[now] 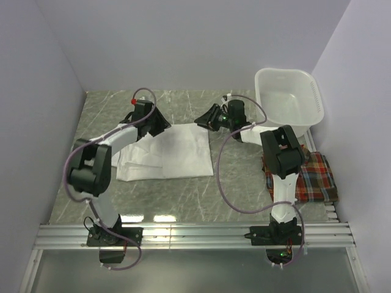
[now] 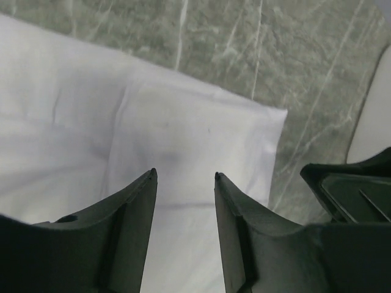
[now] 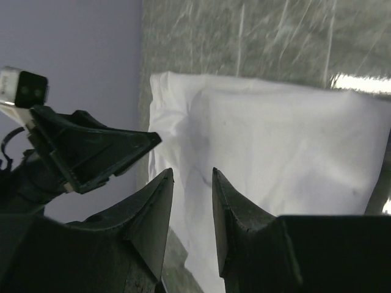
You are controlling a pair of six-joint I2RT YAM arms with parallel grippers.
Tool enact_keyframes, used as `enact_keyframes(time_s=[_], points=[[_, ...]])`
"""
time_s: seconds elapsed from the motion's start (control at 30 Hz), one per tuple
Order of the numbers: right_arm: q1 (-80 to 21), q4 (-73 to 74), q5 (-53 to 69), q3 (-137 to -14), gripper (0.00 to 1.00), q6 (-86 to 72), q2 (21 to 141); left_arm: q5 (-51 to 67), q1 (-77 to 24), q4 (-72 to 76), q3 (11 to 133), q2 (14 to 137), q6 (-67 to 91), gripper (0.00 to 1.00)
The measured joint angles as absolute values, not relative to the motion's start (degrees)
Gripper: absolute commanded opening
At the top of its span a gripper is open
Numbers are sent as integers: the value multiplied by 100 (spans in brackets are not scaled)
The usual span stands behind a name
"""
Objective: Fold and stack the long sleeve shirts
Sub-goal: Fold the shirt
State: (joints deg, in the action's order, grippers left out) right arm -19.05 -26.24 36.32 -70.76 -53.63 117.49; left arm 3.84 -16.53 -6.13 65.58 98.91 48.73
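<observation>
**Top view:** the white shirt lies left of centre on the table, folded to a rough rectangle with looser layers along its left edge. The plaid shirt sits folded at the right of the frame, partly behind the right arm. The left gripper hangs over the white shirt's upper left corner and the right gripper just off its upper right corner. How their jaws stand is too small to read here. The white basin stands at the upper right. I judge the folding of the white shirt to be the step in hand, and the stacking not yet done.

**Left wrist view:** the left gripper has its jaws apart with nothing between them, and the white shirt with its corner lies below. A dark shape at the lower right is probably the other claw, cut off by the frame.

**Right wrist view:** the right gripper shows a narrow gap, and its tips look free of cloth. The white shirt fills the middle of the frame. Collar and buttons are not visible in any view.

The next move likely calls for either a fresh pinch on both upper corners together, or lifting the bundle across onto the plaid
</observation>
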Motion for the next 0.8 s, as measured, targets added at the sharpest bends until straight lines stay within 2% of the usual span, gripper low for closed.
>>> enact_keyframes(time_s=[0.3, 0.57, 0.8], points=[[-1988, -2965, 3186, -8252, 40, -6051, 12943, 742, -1564, -364, 7778, 11858, 4882, 45], [-2045, -2724, 2698, -8545, 40, -6469, 13541, 1098, -1374, 285, 7509, 11957, 5092, 45], [-1997, -3315, 2445, -7979, 40, -6919, 13524, 1280, -1269, 683, 7249, 11924, 5258, 44]])
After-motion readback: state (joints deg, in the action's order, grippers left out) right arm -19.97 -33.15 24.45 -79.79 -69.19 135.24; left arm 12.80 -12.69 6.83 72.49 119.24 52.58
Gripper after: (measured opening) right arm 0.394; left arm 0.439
